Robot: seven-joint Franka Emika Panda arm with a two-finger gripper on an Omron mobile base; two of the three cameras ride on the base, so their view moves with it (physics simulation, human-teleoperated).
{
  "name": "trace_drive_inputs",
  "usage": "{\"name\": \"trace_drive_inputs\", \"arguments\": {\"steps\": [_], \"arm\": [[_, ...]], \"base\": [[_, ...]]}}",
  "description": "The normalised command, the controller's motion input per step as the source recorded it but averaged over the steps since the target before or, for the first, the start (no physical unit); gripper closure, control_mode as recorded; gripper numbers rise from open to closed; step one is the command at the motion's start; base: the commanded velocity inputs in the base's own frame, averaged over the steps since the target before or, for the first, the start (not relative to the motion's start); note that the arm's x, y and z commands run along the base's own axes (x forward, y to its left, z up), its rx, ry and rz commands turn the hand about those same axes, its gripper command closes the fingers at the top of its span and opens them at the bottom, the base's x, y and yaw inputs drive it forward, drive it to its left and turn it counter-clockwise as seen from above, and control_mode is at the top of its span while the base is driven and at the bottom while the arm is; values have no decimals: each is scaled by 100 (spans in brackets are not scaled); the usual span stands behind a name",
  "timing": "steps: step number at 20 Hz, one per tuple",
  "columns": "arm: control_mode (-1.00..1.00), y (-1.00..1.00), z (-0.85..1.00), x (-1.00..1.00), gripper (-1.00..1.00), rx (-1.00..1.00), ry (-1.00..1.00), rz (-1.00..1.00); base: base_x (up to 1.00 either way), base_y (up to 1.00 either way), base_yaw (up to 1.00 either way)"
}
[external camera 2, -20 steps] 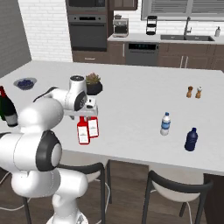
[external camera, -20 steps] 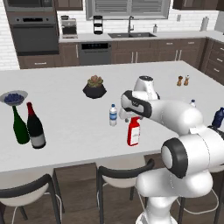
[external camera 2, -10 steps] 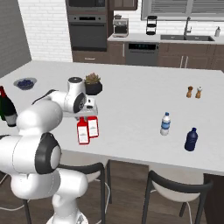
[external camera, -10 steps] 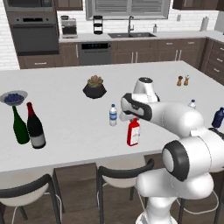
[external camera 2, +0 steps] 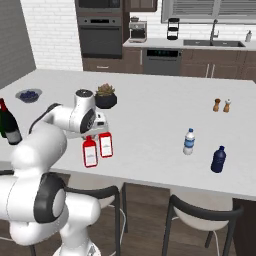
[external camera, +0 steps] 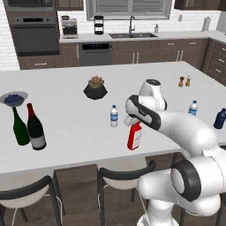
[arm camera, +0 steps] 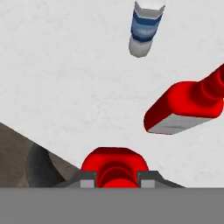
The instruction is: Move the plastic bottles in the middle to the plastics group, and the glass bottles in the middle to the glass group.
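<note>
So far nothing is sorted: my fingers (arm camera: 116, 179) clamp one red bottle (arm camera: 114, 168); the other red bottle (arm camera: 183, 107) and water bottle (arm camera: 145, 27) wait

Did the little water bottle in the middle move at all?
No. The little water bottle stands at the same spot beside the plant pot.

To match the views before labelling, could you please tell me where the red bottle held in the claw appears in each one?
Left base view: red bottle stands right of centre, under the arm, near the counter's front edge.
Right base view: it is left of centre, the nearer of two red ones.
Hand view: it is bottom centre, inside the claw.
Shared landmark: the counter's front edge, close beside it in every view.
</note>
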Motion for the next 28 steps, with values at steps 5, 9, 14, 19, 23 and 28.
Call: {"name": "trace_drive_inputs", "arguments": {"steps": [5,9,14,19,23,28], "arm": [[-100,64,25,-50,100,1,1,12],[-100,95,7,-35,100,0,-8,12],[-100,100,3,-6,100,0,-11,7],[-100,87,17,20,100,5,-2,10],[-100,87,9,28,100,7,0,7],[-100,82,0,34,100,1,-9,2]], "base": [[0,0,0],[0,0,0],[0,0,0],[0,0,0],[0,0,0],[0,0,0]]}}
